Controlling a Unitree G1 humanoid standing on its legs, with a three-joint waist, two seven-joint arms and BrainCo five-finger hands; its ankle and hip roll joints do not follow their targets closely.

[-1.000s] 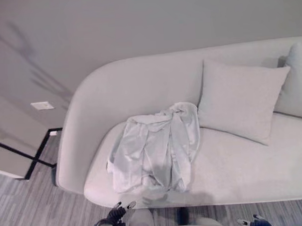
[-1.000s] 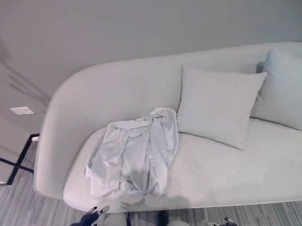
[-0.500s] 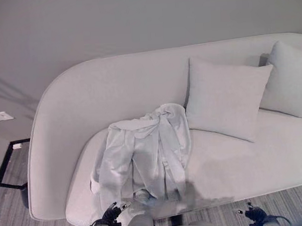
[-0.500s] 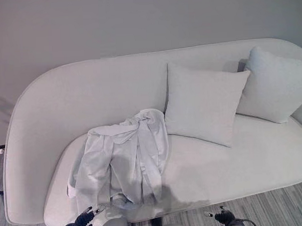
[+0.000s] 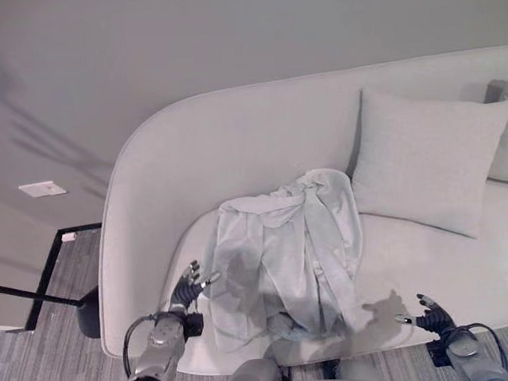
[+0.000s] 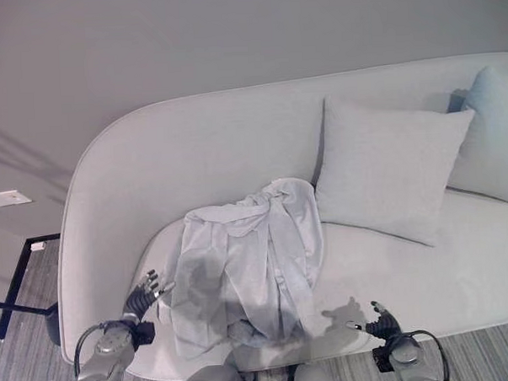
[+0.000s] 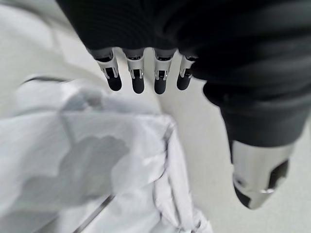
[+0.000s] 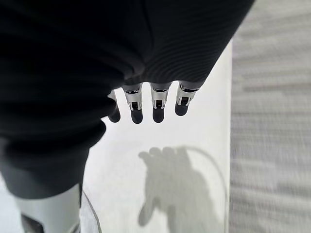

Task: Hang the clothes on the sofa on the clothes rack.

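- Pale crumpled garment (image 5: 286, 252) is lying on the sofa (image 5: 235, 149) seat, beside a cushion (image 5: 425, 158).
- Left hand (image 5: 187, 288) is hovering by its edge, fingers spread, holding nothing.
- Right hand (image 5: 430, 318) is hanging open over the seat's front.

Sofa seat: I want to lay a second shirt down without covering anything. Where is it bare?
The widest bare stretch of the sofa seat runs from the crumpled garment rightward, below the pillow, near the open right hand. A narrow strip lies left of the garment, by the open left hand. The middle is crowded.
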